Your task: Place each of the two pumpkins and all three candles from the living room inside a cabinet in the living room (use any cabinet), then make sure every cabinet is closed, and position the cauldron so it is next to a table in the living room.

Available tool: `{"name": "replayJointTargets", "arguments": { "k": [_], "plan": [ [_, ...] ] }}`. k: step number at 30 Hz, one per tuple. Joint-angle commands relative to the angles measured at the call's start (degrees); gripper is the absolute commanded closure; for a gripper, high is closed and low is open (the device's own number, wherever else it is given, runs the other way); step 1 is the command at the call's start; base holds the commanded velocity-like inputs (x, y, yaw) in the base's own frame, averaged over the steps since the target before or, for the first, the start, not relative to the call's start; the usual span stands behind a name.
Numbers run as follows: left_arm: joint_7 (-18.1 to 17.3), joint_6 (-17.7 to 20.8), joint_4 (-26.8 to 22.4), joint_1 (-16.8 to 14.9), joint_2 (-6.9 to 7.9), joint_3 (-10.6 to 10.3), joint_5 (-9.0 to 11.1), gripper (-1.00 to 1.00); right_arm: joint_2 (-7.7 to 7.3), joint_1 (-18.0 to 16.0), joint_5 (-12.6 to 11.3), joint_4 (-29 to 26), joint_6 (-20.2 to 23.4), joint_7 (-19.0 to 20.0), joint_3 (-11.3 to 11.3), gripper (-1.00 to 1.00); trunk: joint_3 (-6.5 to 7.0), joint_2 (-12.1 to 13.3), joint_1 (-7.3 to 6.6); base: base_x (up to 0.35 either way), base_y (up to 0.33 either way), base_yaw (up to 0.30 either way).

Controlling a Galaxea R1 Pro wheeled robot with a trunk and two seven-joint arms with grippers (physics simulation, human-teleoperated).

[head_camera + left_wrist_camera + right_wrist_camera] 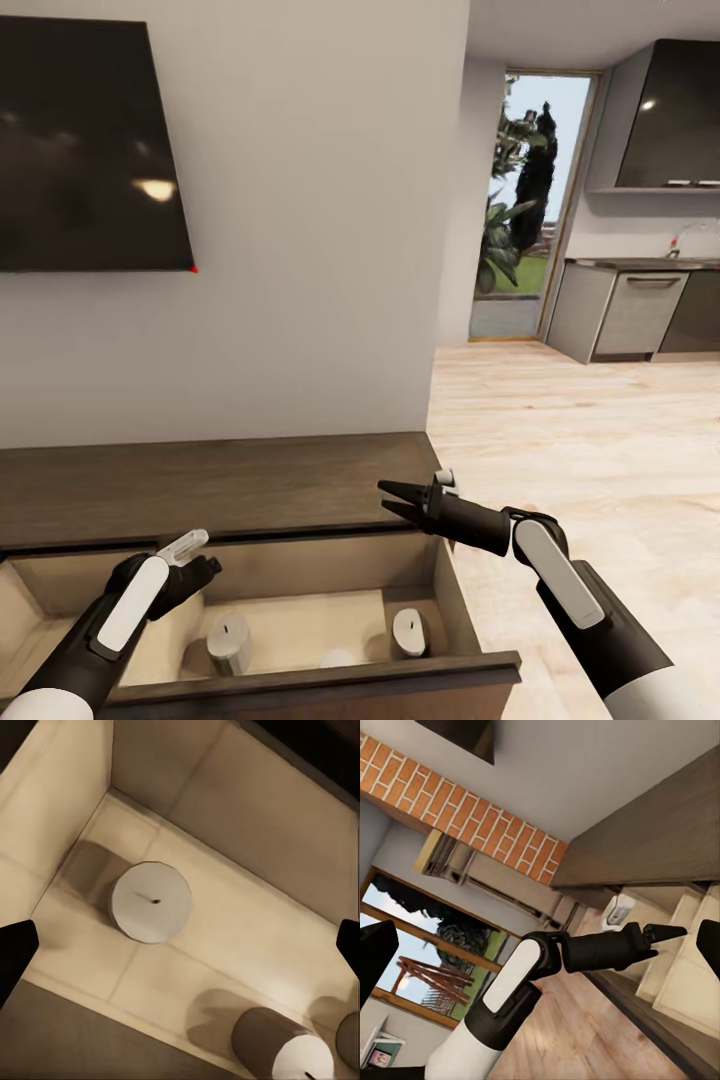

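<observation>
Candles (151, 902), 3 stubby pale cylinders, tiny wicks, inside open cabinet (300, 480)

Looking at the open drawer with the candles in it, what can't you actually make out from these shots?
- Third candle: head view, mostly hidden behind the drawer front; left wrist view, cut by the frame edge.
- Pumpkins: whether they sit in the drawer's left part, hidden by the left arm in the head view.
- Right pincer: tips cut by frame edges in its wrist view.
</observation>
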Motion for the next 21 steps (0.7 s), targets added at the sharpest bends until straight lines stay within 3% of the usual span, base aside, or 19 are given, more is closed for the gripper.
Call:
{"name": "replayJointTargets", "arguments": {
  "k": [1,12,21],
  "plan": [
    [0.6,0.0,-0.1,0.0,0.05,-0.2,0.6,-1.0,-0.07,-0.1,0.1,0.0,0.1,0.2,0.1,-1.0,0.12,0.4,-0.24,-0.018,0.0,0.0],
    [0.6,0.0,-0.1,0.0,0.04,-0.2,0.6,-1.0,0.02,-0.1,0.1,0.0,0.1,0.2,0.1,-1.0,2.1,4.8,-2.66,-0.008,0.0,0.0],
    [0.6,0.0,-0.1,0.0,0.04,-0.2,0.6,-1.0,0.05,0.0,0.1,0.1,0.1,0.2,0.1,-1.0,3.71,8.4,-4.63,-0.278,0.0,0.0]
  ]
}}
